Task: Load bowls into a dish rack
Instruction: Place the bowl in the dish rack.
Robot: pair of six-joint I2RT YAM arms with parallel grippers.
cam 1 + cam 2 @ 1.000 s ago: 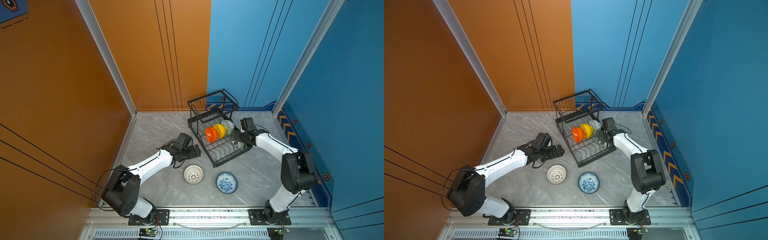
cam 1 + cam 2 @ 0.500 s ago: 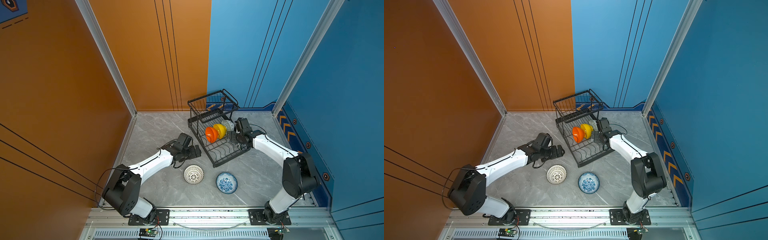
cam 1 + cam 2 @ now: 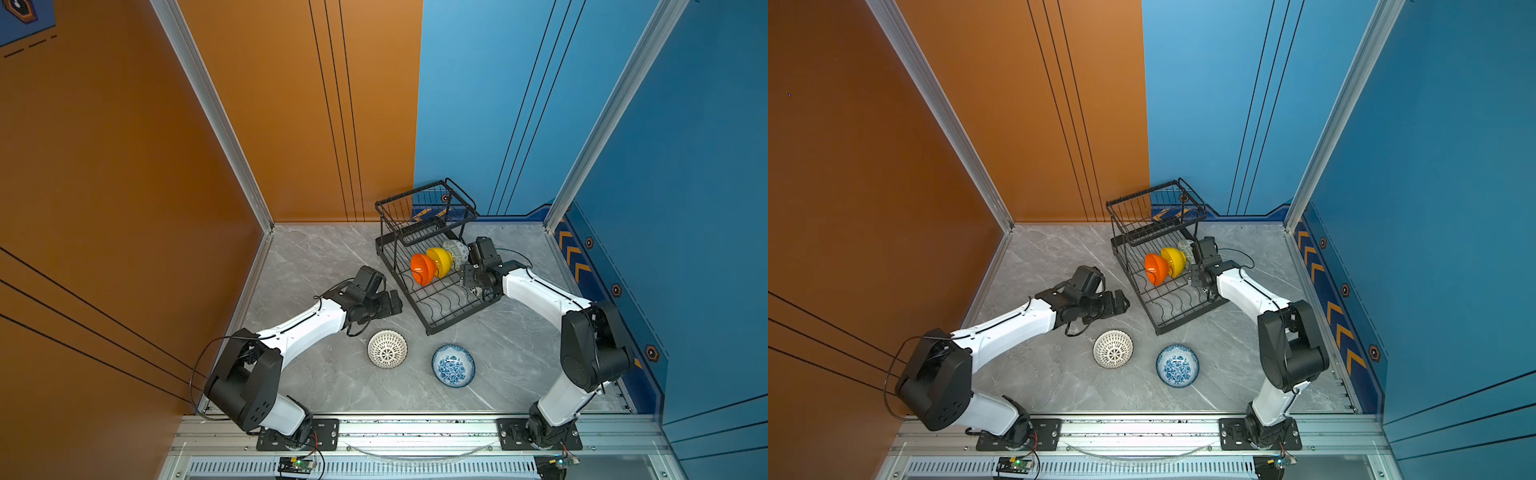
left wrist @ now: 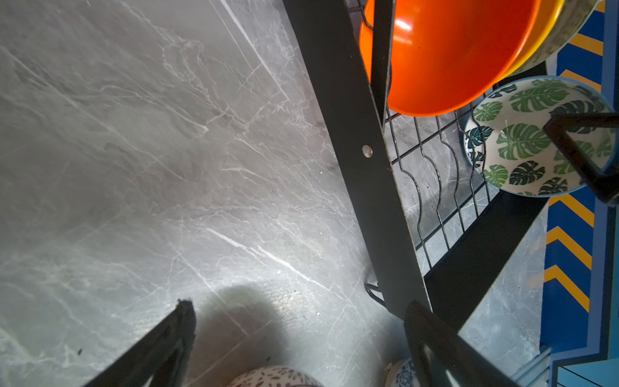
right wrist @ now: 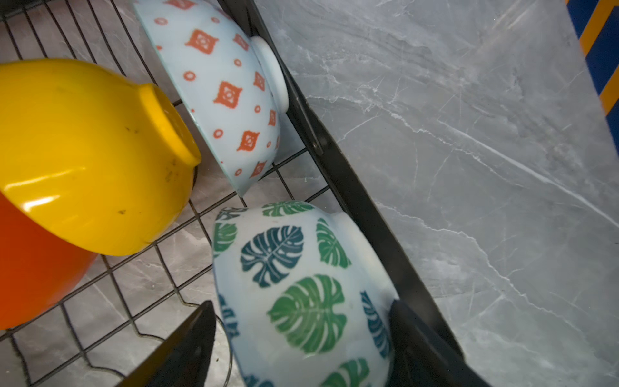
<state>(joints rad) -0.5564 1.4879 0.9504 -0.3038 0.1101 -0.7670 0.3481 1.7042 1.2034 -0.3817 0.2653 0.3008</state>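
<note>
dish rack (image 3: 461, 318) held orange bowl (image 3: 423, 269), yellow bowl (image 3: 441, 261), grey-green bowl (image 3: 456, 251), leaf bowl (image 5: 301, 295) | lattice bowl (image 3: 387, 349), floral bowl (image 3: 453, 365) sat on desk (image 3: 316, 266) near front edge, not yet racked | right fingers (image 5: 412, 335) straddled leaf bowl, grip unclear | left fingers (image 4: 160, 345) apart, empty

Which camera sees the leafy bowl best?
The right wrist view: the leafy bowl fills it, close and sharp. The left wrist view shows its inside, smaller. In both top views the right arm nearly hides it.

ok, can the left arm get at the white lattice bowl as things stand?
Probably yes: the left gripper is open and empty, and the white lattice bowl sits on bare table close by it, clear of the dish rack, nothing between them.
</note>
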